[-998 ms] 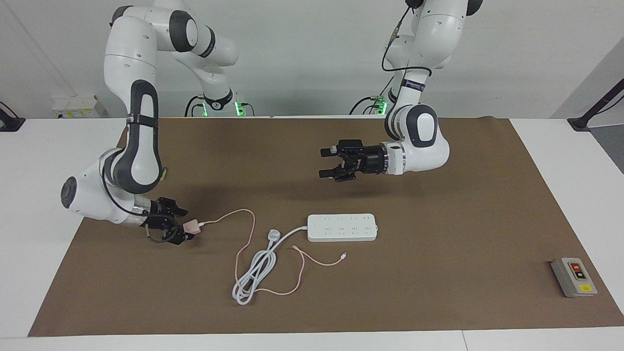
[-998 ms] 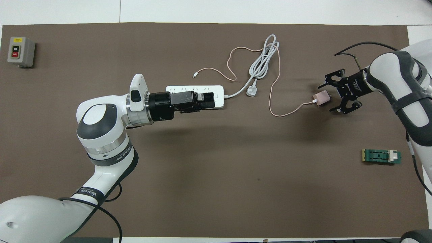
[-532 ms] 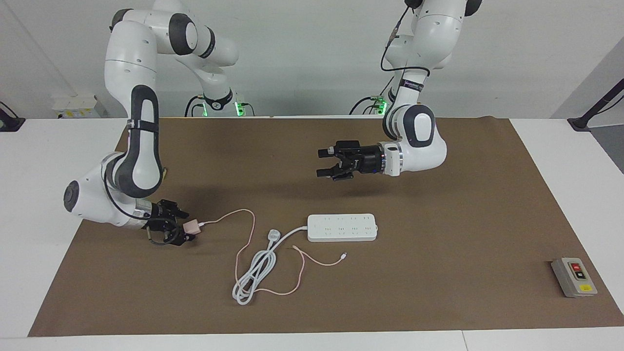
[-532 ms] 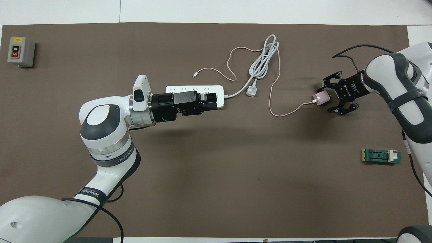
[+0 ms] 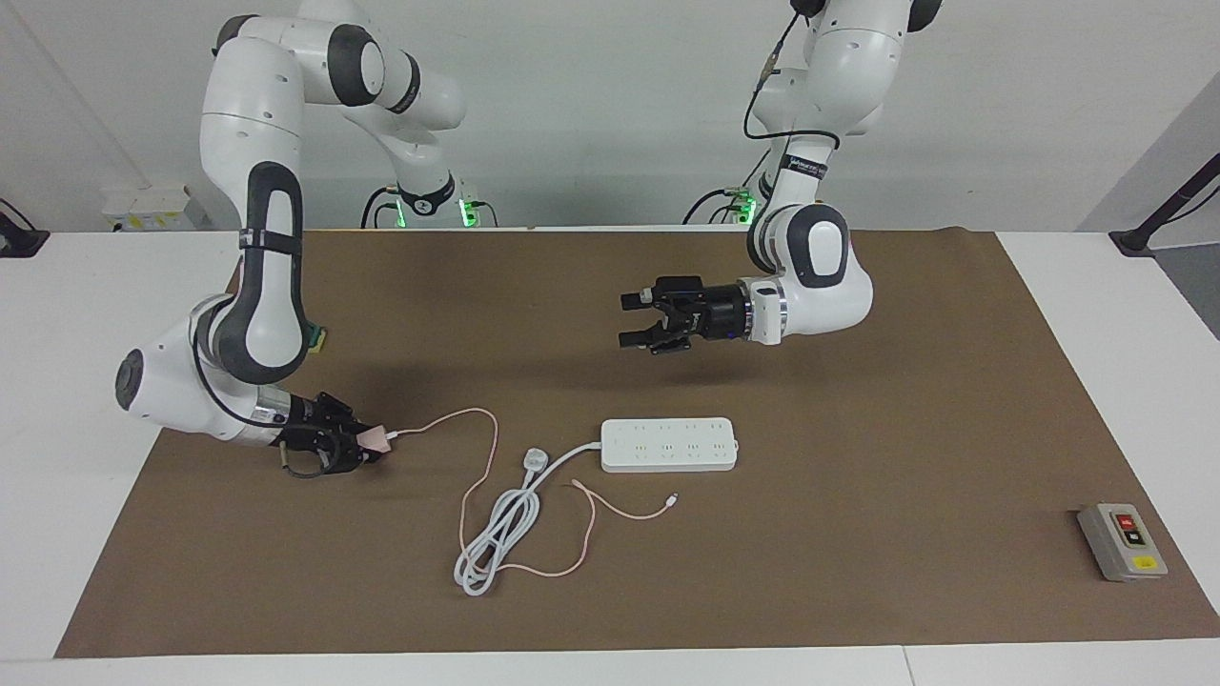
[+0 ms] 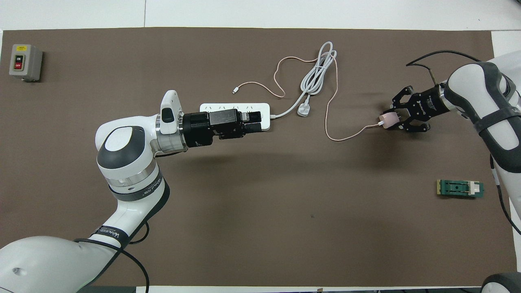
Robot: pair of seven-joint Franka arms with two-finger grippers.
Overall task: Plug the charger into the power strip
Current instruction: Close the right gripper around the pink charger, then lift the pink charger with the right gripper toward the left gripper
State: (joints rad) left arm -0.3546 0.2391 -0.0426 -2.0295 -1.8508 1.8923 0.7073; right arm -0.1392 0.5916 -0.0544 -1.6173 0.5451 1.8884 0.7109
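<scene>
Brown mat (image 5: 858,534) covers most of the table; everything listed lies on it.

Left arm reaches in level over the mat. Left gripper (image 5: 637,320) hangs in the air, fingers spread wide, nothing between them. In the overhead view it covers part of the power strip (image 5: 670,444), so several sockets near the cord end are hidden there; the facing view shows gripper and strip well apart in height.

Right arm is bent low at its own end of the table. Right gripper (image 5: 367,444) is down at the mat with its fingers closed on the charger (image 5: 376,438). The charger sits tilted between the fingers, mostly in plain sight in the facing view; prongs cannot be made out in either view.

Power strip lies flat near mat centre. No socket holds a plug. Its thick white cord (image 5: 496,538) leaves the end toward the right arm and is bundled in a loose coil at about 7 o'clock from the strip in the facing view, ending in a white three-pin plug (image 5: 535,460) lying loose just beside the strip.

Grey switch box (image 5: 1122,540): at the left arm's end, 4 o'clock from the strip, facing view.

Green block (image 6: 460,189): at 5 o'clock from the charger in the overhead view; in the facing view nearly all hidden by the right arm.

Thin pink cable (image 5: 491,448) runs from the charger, loops across the coiled cord, free tip (image 5: 673,498) on bare mat.
</scene>
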